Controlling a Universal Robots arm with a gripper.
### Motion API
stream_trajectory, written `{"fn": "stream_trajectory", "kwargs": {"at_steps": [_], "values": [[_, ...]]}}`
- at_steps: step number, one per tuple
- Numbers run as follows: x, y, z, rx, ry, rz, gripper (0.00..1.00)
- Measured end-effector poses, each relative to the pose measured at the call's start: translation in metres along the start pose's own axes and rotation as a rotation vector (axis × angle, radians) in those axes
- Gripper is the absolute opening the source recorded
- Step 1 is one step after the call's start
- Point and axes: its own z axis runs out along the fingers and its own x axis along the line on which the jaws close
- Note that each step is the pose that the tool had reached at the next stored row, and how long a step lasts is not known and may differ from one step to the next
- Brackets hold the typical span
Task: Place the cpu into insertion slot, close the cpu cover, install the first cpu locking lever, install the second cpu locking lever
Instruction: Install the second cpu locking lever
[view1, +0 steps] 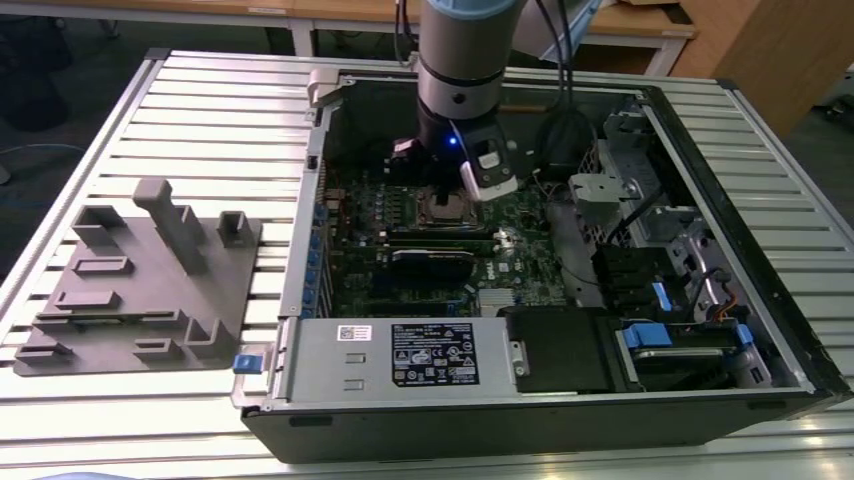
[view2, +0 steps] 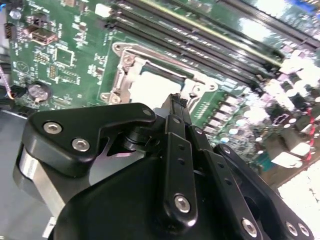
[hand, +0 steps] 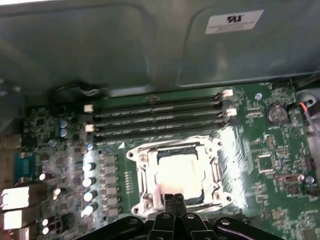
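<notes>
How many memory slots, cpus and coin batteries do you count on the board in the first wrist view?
Memory slots: 4
Cpu: 1
Coin battery: 1
Total: 6

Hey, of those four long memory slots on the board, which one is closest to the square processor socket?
The slot that runs right along the socket's edge; the other three lie beyond it, toward the case wall.

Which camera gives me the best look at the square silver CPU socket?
First wrist view: the square silver CPU socket appears nearly whole. In the second wrist view the black hand covers one edge; the exterior view shows it small.
</notes>
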Motion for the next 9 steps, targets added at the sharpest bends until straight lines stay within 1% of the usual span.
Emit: {"fn": "stream_trajectory", "kwargs": {"at_steps": [3, 5, 6, 7, 9], "values": [[-0.0033, 0.006, 0.0015, 0.0177, -0.0024, -0.001, 0.11], [-0.0051, 0.0085, 0.0022, 0.0334, -0.0046, -0.001, 0.11], [-0.0059, 0.0097, 0.0024, 0.0432, -0.006, -0.001, 0.11], [-0.0065, 0.0111, 0.0027, 0.0509, -0.007, -0.001, 0.11], [-0.0071, 0.0152, 0.0036, 0.061, -0.0086, -0.001, 0.11]]}}
